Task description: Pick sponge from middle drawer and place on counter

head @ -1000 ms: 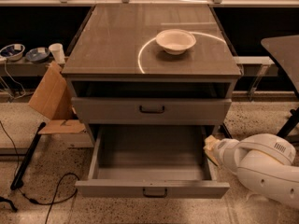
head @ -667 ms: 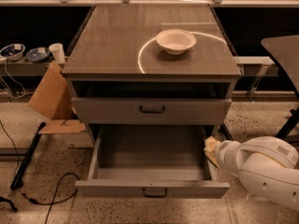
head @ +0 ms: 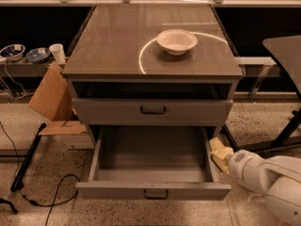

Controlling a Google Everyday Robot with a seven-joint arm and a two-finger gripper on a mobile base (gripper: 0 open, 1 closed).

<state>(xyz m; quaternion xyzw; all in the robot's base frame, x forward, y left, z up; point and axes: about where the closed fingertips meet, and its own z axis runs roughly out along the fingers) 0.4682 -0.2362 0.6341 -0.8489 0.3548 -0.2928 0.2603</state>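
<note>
The middle drawer [head: 153,190] is pulled fully out at the bottom of the grey cabinet, and its inside looks bare. My white arm comes in from the lower right. Its gripper [head: 223,157] sits just outside the drawer's right wall, level with its rim. A small pale-yellow sponge [head: 216,149] sits at the gripper's tip, held off the floor and close against the drawer's side. The counter [head: 117,46] is the glossy grey-brown top slab with a curved light reflection.
A white bowl [head: 177,41] stands on the counter right of centre. The drawer above [head: 153,110] is shut. Brown cardboard [head: 51,100] leans left of the cabinet, with a black cable [head: 51,194] on the floor. A dark side table [head: 284,48] stands to the right.
</note>
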